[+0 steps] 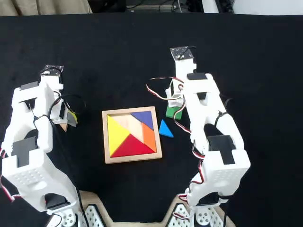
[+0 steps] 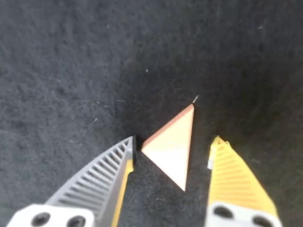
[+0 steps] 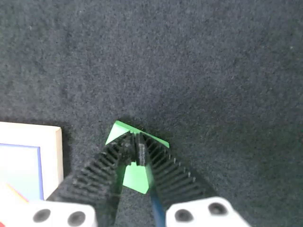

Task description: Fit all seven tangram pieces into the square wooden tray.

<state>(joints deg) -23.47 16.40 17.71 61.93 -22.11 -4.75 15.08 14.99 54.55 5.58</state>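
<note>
— High view first: where does the square wooden tray [image 1: 105, 137] sit?
— Mid-table on the black cloth [image 1: 94, 52], between the two arms. Inside lie a yellow triangle [image 1: 116, 134] on the left, a red triangle [image 1: 133, 146] along the near side, an orange piece [image 1: 149, 135] at the right and a dark blue piece [image 1: 144, 118] in the far right corner. A patch of bare wood [image 1: 129, 123] shows at the far side.
— And the loose ones?
— A light blue triangle [image 1: 165, 128] lies just right of the tray. Farther off is a green piece [image 1: 171, 112], half hidden under the right arm, so its shape is hard to make out. Left of the tray, a pale triangle [image 2: 171, 146] is mostly covered by the left arm from above.
— The left gripper [image 2: 173, 140]?
— Spread wide, low over the cloth, with the pale triangle between its fingers. The grey finger [image 2: 116, 163] has its tip just beside one corner; the yellow one stands apart.
— The right gripper [image 3: 138, 144]?
— Its fingertips are pressed together right over the green piece. Whether they pinch an edge of it I cannot tell: the fingers cover its middle, and the tray is cut off at the edge of the right wrist view
</note>
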